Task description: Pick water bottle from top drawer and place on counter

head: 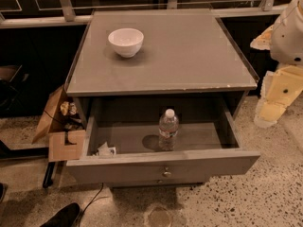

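The small clear white-capped water bottle (168,129) stands upright in the open grey-brown wooden top drawer (118,167), the pale yellowish pincer (273,105) well apart at right.

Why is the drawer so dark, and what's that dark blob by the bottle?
Camera view: light comes from above, so the counter shades the top drawer; the blob is the shadow of the water bottle, falling to its left. The white bowl casts a soft one too. The gripper sits brightly lit at the right edge, right of the drawer.
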`<state>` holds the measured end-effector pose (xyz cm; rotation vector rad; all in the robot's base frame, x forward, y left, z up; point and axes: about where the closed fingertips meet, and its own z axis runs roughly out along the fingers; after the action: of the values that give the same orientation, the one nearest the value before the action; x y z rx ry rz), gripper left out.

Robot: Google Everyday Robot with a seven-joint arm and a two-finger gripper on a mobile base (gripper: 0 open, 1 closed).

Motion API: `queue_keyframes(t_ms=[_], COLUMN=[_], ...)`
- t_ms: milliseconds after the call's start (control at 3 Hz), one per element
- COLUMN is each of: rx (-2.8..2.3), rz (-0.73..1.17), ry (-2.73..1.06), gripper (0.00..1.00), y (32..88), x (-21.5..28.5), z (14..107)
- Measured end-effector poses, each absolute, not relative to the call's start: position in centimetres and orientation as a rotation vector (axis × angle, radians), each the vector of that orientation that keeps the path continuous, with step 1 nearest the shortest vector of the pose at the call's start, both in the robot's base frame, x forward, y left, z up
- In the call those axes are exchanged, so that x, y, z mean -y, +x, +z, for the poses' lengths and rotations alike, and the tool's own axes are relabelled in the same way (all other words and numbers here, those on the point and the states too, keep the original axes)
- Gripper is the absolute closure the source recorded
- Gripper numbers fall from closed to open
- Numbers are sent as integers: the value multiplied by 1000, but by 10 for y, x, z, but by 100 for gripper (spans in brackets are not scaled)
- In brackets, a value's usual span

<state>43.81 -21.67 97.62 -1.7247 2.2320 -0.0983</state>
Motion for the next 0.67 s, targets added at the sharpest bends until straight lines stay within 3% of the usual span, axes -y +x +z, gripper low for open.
queue_keyframes(t_ms=[333,667], rx=[-2232,-2232], rz=[-98,-98], ry=[-1725,-1725], gripper=[0,18], y=[438,438], x=[217,217], z=[976,976])
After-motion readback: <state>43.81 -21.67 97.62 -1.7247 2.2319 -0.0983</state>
